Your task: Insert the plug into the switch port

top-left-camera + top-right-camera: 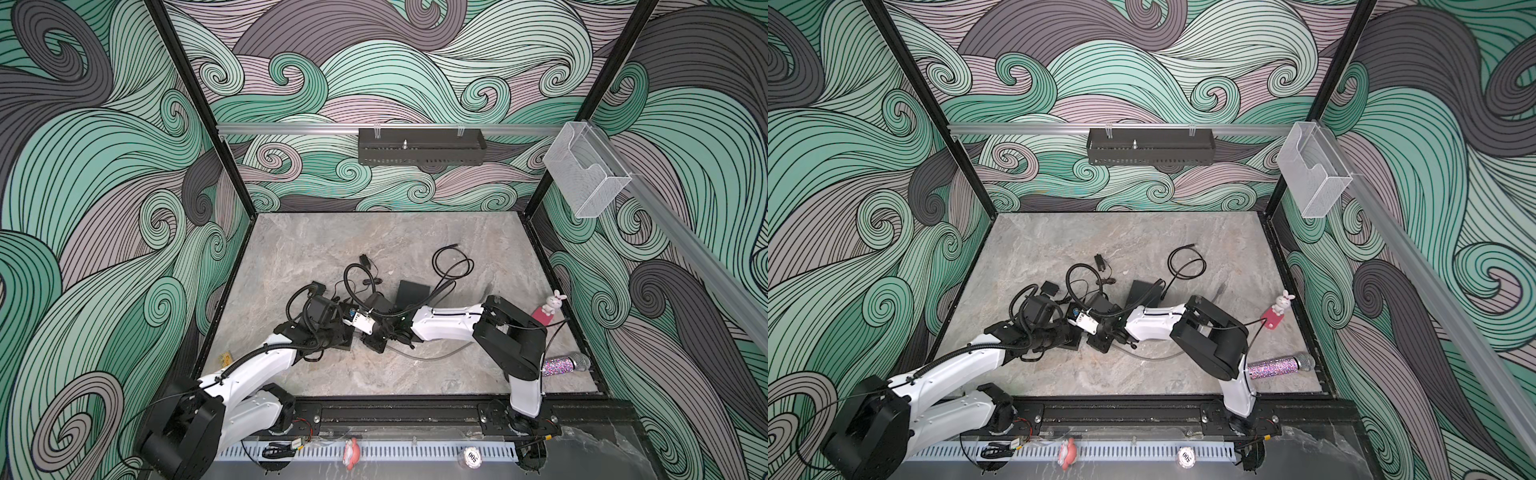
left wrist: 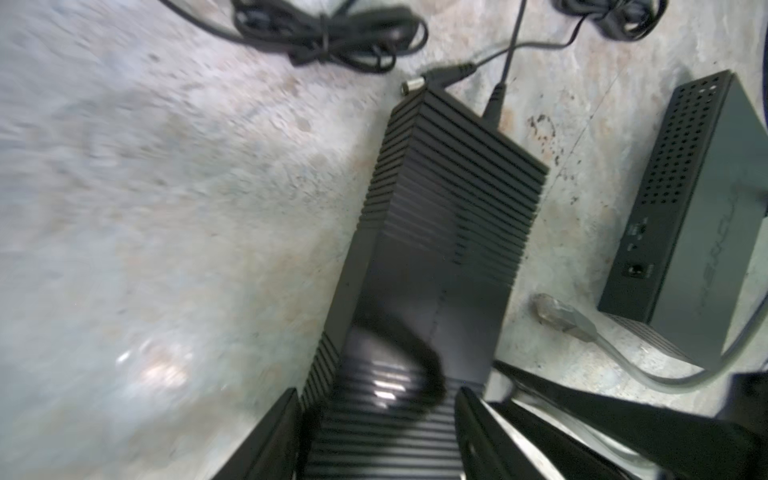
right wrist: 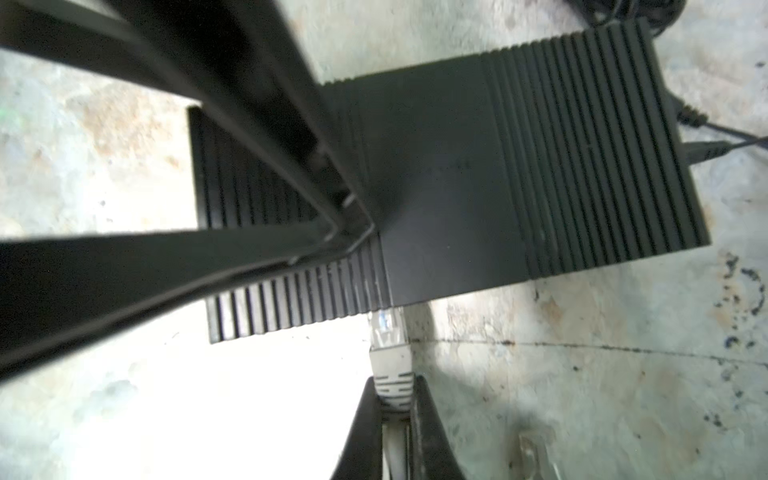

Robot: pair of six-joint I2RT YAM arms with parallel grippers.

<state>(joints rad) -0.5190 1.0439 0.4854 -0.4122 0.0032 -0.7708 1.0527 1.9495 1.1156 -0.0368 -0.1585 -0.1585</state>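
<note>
Clamping the pale grey boot of the plug (image 3: 388, 336), your right gripper (image 3: 392, 388) has its jaws closed firmly on it, and the grey cable (image 3: 395, 449) runs back between the fingers (image 3: 432, 436). Look at the plug itself: it has a clear tip with a hint of blue inside. Behind that comes the boot, with short slots cut across it just ahead of the fingertips. Straight ahead of those jaws the clear tip meets the long side of the switch (image 3: 540, 166), right where one ribbed end gives way to the smooth middle panel. The port is hidden under the switch's top edge, so you cannot tell whether the tip is seated or only touching. The switch is a flat black box, ribbed at both ends. Your left gripper (image 2: 376, 395) hangs over its top with the jaws standing apart, one finger to each side of the ribbed lid. That view is smeared, so you cannot tell whether they touch the lid. Beyond those jaws a black lead (image 2: 496, 99) enters the switch's far end, and a loose barrel connector (image 2: 436, 77) lies just beside that corner. Off to one side of them a second grey plug (image 2: 552, 316) lies loose on the table (image 2: 166, 208), with a vented black box (image 2: 685, 199) near it.
</note>
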